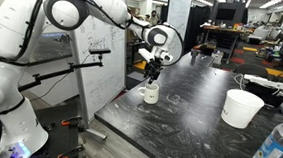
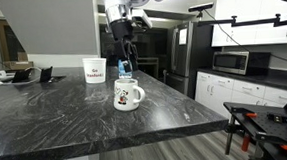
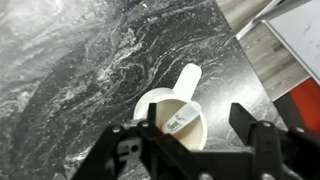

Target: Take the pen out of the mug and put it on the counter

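Note:
The white mug stands upright on the black marbled counter near its edge. It also shows in the exterior view and the wrist view, handle pointing away. The pen leans inside the mug; only its pale end with print shows. My gripper is open just above the mug, fingers either side of the rim and of the pen, touching neither as far as I can see. It hangs slightly tilted over the mug in both exterior views.
A larger white tub stands further along the counter. A clear plastic bottle is at the counter's near corner. A white board stands beside the counter edge, close to the mug.

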Motion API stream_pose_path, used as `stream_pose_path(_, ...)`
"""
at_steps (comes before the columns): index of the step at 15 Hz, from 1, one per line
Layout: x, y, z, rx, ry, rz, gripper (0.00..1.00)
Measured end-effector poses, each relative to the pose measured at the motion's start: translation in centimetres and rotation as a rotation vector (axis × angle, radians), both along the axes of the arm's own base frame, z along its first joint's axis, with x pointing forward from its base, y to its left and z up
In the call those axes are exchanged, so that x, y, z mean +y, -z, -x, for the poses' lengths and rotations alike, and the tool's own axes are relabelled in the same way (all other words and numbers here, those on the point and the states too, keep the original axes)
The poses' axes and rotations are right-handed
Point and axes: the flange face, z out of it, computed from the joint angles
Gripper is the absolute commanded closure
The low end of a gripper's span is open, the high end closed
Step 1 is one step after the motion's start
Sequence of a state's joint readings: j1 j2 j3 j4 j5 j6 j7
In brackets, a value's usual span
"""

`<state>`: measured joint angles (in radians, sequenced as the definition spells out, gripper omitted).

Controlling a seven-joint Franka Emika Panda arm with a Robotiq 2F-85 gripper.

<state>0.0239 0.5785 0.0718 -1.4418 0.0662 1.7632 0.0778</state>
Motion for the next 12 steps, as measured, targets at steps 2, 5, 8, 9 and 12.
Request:
stream_pose_path(2, -0.2, 0.6, -0.7, 0.007, 0.017, -0.004, 0.23)
stream_pose_path(5, -0.6, 1.1, -1.8, 0.015, 0.045, -0.007, 0.28)
stream_pose_path(8, -0.9, 1.6, -2.8, 0.029, 0.058, -0.022, 0.38)
stream_pose_path(9, -0.9, 1.9, -3.0, 0.034, 0.060, -0.026, 0.41)
stream_pose_path(12, -1.0, 2.9, -3.8, 0.050, 0.083, -0.025, 0.48)
